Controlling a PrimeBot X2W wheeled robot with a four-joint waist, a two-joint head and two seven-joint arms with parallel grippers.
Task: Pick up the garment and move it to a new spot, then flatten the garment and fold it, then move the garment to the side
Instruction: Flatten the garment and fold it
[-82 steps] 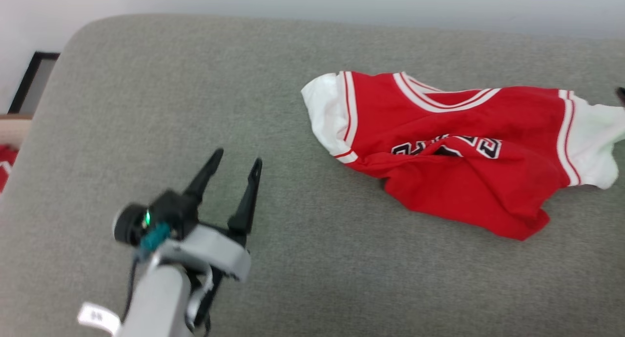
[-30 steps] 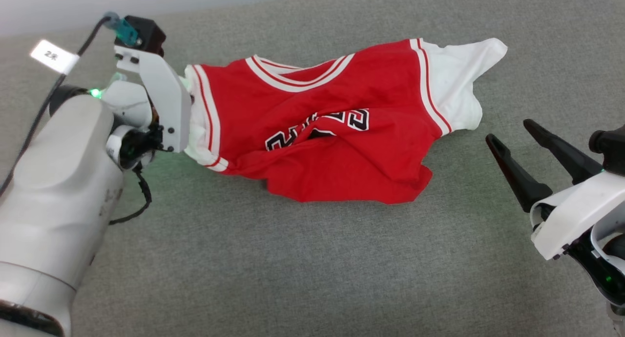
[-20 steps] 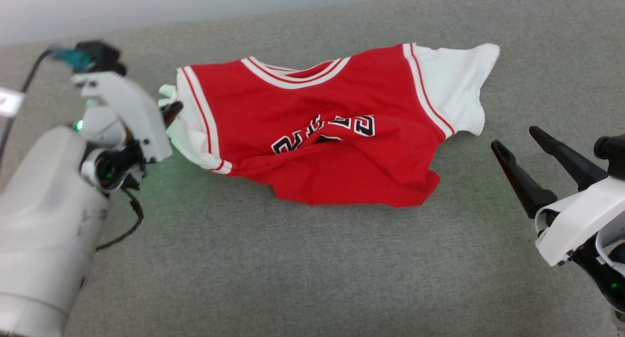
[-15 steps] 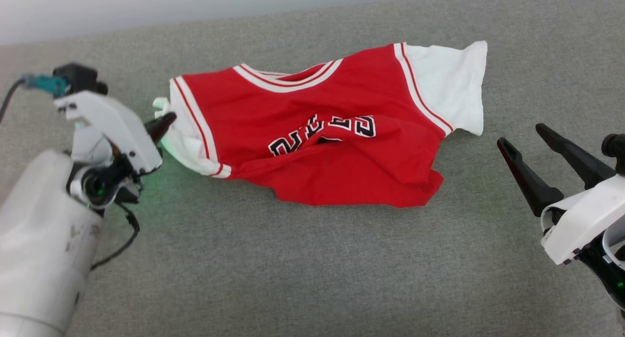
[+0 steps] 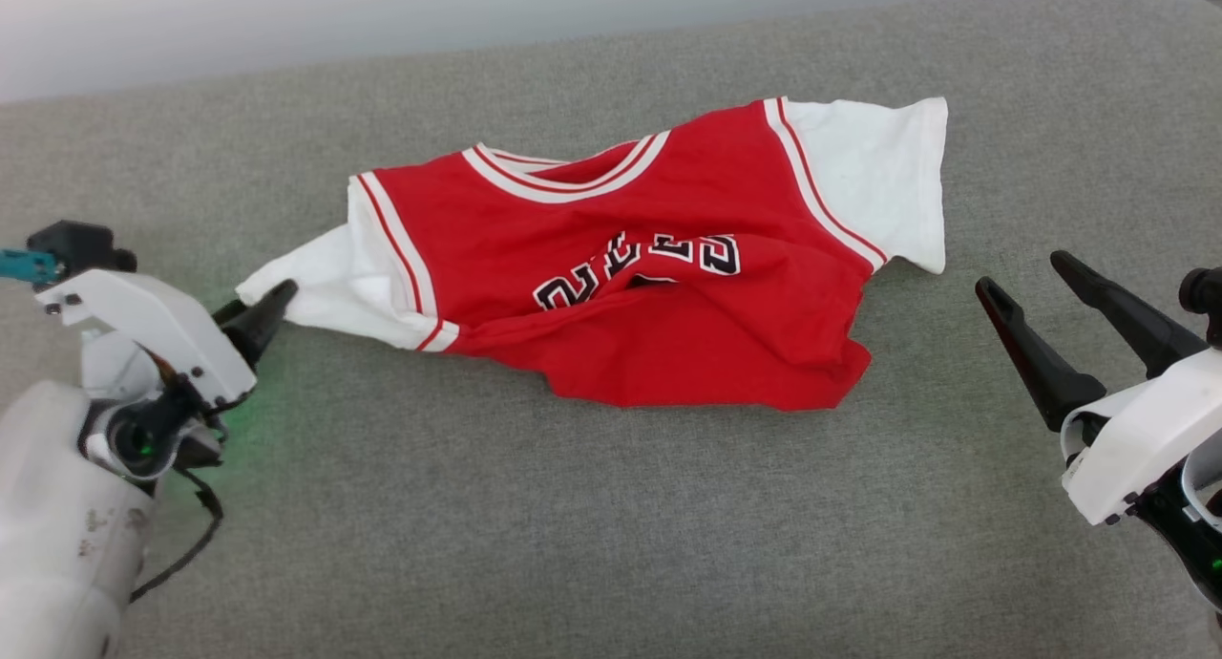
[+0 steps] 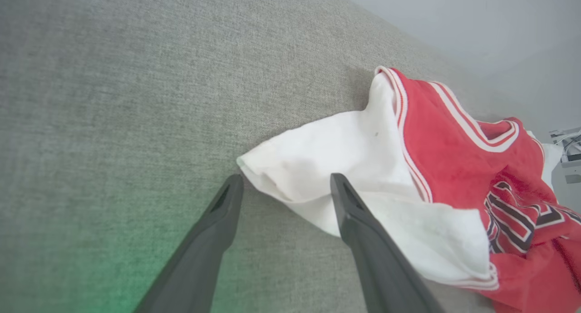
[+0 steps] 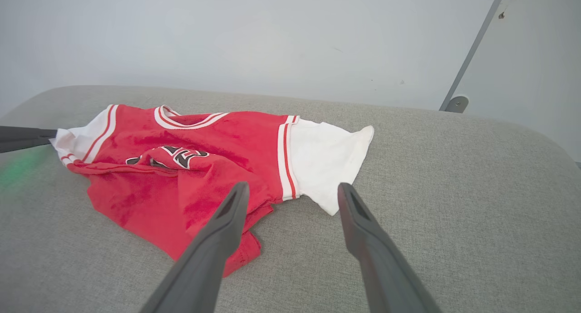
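Left wrist view: left claw [image 6: 286,179], newly spread, has released the drawn-out white sleeve [image 6: 345,145] of the garment [image 6: 449,136]; right claw [image 5: 1021,272] stands open; flattening remains unfinished.

Open cushion [image 5: 573,544] all round garment [image 5: 716,353]; wall [image 5: 286,10] behind.

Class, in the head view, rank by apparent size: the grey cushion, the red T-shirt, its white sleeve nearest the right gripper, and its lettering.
1. grey cushion
2. T-shirt
3. white sleeve
4. lettering, well behind the sleeve
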